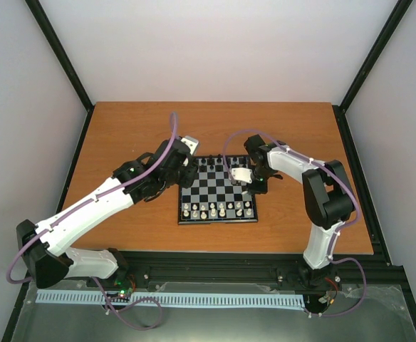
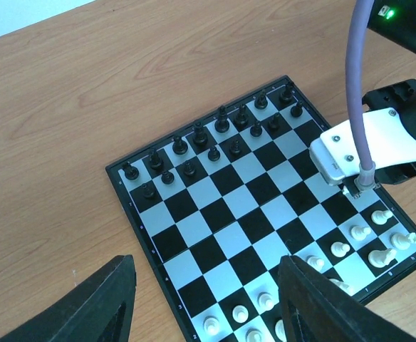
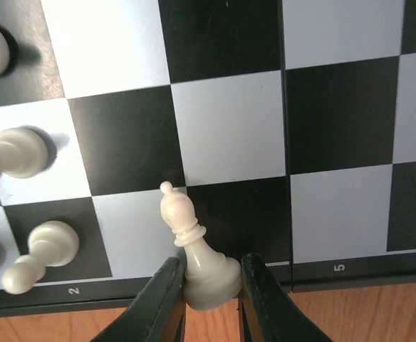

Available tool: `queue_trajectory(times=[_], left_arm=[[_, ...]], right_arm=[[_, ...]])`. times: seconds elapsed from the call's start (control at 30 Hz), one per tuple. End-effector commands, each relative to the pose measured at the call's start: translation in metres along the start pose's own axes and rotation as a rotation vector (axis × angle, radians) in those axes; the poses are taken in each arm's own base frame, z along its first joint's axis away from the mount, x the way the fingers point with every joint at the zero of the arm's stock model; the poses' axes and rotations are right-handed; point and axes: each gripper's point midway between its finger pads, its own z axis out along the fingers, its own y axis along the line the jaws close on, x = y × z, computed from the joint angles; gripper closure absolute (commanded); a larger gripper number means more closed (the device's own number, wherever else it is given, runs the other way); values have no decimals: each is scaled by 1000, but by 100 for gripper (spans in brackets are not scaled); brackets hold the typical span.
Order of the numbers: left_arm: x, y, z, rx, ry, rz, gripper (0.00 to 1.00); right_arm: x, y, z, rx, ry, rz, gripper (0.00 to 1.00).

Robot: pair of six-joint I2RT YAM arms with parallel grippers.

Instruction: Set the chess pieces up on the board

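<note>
"What's your right gripper (image 3: 211,288) doing?"

"It's closed on a white bishop (image 3: 194,246), one finger on each side of the base, right at the numbered edge of the board (image 3: 229,128)."

"And the left?"

"My left gripper (image 2: 201,303) is spread wide, hanging over the board's left edge."

"The rest of the set?"

"The black pieces (image 2: 215,135) stand in the two far rows. The white pieces (image 1: 215,210) stand along the near rows, close to my arms."
</note>
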Motion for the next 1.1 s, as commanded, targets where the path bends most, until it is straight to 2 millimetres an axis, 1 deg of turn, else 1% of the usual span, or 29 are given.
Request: queue_trajectory(times=[0.0,0.07,0.13,0.23,0.33,0.43,0.47,0.57,0.67,0.7,0.8,0.9,1.07], left_arm=[[-4,-1,1,11,-2,-21,44],[-5,-2,2,22,-1,-48,44],[-6,-5,6,42,10,-95,43],[-8,-19,9,111,32,-189,43],[-15,-36,10,198,31,-297,43],[-21,-47,13,276,-13,-408,43],[-25,-53,15,316,-32,-440,43],[-28,-68,26,398,-49,-500,44],[-31,-85,39,469,-37,-519,49],[-29,-91,48,486,-19,-521,51],[-30,-105,57,550,-2,-528,58],[-32,-114,58,601,-7,-527,62],[-33,-111,60,590,-32,-530,65]], right_arm=[[-11,-5,-21,24,-109,120,83],[-17,-10,-35,24,-185,183,83],[-26,-13,-53,19,-267,233,83],[-43,-16,-78,19,-367,295,82],[-61,-16,-102,-3,-462,343,81],[-73,-14,-119,-39,-528,388,81],[-75,-12,-123,-50,-543,400,80],[-82,-8,-133,-79,-585,433,79],[-90,-1,-145,-130,-635,454,79],[-93,3,-150,-147,-653,457,79],[-99,13,-159,-188,-702,456,78],[-99,18,-160,-187,-725,440,78],[-97,26,-149,-219,-725,435,77]])
